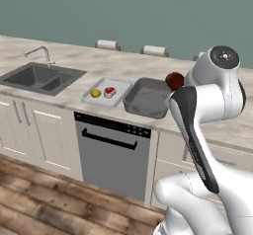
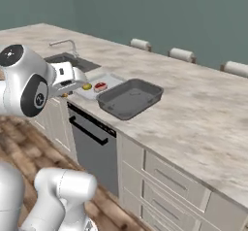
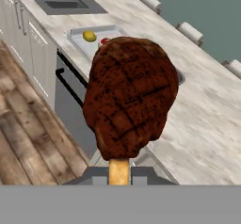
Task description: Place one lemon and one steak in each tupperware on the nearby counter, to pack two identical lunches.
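Dark steak [image 3: 129, 96] held in closed end effector [image 3: 119, 171] above bench [image 2: 203, 108]; light tupperware [image 1: 120, 87] already packed w/ lemon [image 1: 96, 93] + steak; dark tupperware [image 1: 148, 98] still to be filled.

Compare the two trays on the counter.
The light tray is shallow and holds a lemon and a red steak; the dark tray is deeper and holds neither. The light tray sits nearer the sink. Both are rectangular, open, side by side on the counter.
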Available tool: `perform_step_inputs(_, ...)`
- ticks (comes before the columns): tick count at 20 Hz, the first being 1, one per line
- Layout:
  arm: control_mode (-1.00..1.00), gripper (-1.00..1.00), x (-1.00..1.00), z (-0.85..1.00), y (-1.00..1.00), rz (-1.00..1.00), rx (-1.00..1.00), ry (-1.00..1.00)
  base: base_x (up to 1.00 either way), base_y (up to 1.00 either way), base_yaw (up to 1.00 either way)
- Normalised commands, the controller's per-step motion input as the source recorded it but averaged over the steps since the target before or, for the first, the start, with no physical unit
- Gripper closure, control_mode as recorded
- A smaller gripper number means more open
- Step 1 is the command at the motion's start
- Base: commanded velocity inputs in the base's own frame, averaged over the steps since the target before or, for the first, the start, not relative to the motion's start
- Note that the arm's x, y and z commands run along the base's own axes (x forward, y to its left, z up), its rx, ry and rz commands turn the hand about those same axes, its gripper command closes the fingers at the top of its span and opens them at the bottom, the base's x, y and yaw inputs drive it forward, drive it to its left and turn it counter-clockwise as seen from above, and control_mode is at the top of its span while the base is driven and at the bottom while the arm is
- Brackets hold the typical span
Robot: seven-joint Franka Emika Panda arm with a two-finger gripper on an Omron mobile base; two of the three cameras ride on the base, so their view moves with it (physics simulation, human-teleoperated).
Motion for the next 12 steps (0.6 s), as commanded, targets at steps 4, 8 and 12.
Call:
perform_step_inputs(4,1.0,1.0,0.0,0.0,0.0,0.0,0.0,0.0,0.35,0.7,-0.47)
perform_step_inputs(8,1.0,1.0,0.0,0.0,0.0,0.0,0.0,0.0,0.34,0.71,-0.47)
perform_step_inputs(12,1.0,1.0,0.0,0.0,0.0,0.0,0.0,0.0,0.35,0.66,-0.47)
